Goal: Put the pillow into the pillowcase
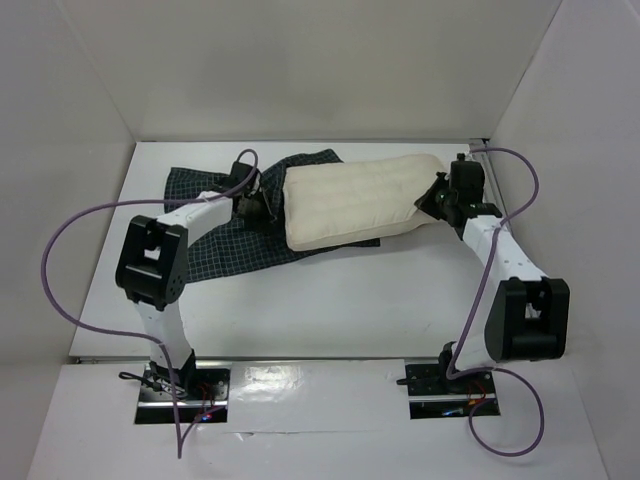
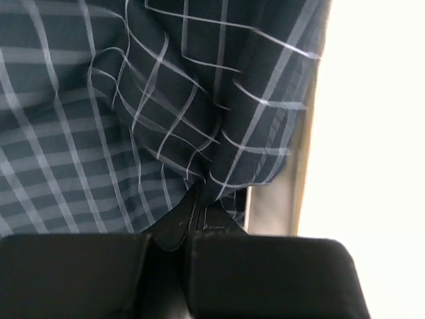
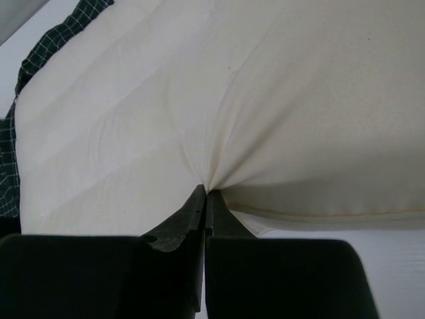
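The white bench (image 1: 330, 310) carries everything, with the two arms reaching in from its near edge. The largest thing on it is the pillow (image 1: 350, 200), which lies lengthwise across the middle. Its right end points toward the right arm, and its left end rests on top of the pillowcase (image 1: 215, 245). The pillowcase is spread crumpled to the left, with checked fabric showing both above and below the pillow's left end. As far as the overhead view shows, almost all of the pillow is uncovered. Whether its left corner has entered the opening cannot be told. The left gripper (image 1: 262, 207) sits just beside that left end, and its wrist view shows it closed on a gathered fold of the checked cloth with the fabric bunched at its tips. The right gripper (image 1: 432, 197) is clamped on the pillow's far right end, with cream cover puckering into its closed tips. The step in hand looks like the start of insertion: one arm holds the case's edge while the other holds the pillow to feed it in. The next move probably calls for lifting the pinched layer so the mouth gapes, then pushing the pillow leftward under it. If the fold includes both layers, the mouth would remain shut.
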Controlling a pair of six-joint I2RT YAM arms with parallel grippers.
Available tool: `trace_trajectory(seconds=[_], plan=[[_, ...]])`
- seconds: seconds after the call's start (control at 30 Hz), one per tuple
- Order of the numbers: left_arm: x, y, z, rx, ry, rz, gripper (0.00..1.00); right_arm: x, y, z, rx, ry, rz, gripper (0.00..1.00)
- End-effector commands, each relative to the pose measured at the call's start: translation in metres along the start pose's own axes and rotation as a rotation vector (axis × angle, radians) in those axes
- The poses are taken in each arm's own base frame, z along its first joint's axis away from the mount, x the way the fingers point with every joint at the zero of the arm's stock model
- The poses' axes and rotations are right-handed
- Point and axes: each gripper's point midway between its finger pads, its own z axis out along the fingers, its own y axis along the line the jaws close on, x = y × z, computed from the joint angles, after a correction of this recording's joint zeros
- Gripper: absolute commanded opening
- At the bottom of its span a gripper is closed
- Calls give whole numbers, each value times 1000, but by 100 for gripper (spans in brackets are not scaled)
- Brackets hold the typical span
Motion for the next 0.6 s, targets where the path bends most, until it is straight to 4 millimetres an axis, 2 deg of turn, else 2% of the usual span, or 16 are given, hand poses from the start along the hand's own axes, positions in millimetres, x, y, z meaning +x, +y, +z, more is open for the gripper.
trace_trajectory(seconds=[0.0,0.07,0.1,0.13,0.27,0.43,0.53,0.57], plan=[[23,-15,-42,62,36,91,0,-36,23,-32,-85,-133,-14,0],[38,-12,-53,56,57,121,0,-34,25,-42,-96,-133,-15,0],[46,-18,-66,81,56,135,0,-27,22,-45,-85,-115,-12,0],[61,-8,-68,73,93,127,0,-27,22,-49,-85,-117,-22,0],[93,3,-92,98,138,168,0,-5,9,-71,-59,-94,-40,0],[107,29,-119,2,144,214,0,44,-1,-92,-90,15,-22,0],[110,31,-125,-2,148,213,0,62,-4,-100,-110,57,-18,0],[111,27,-129,22,152,223,0,75,-4,-102,-119,81,-12,0]])
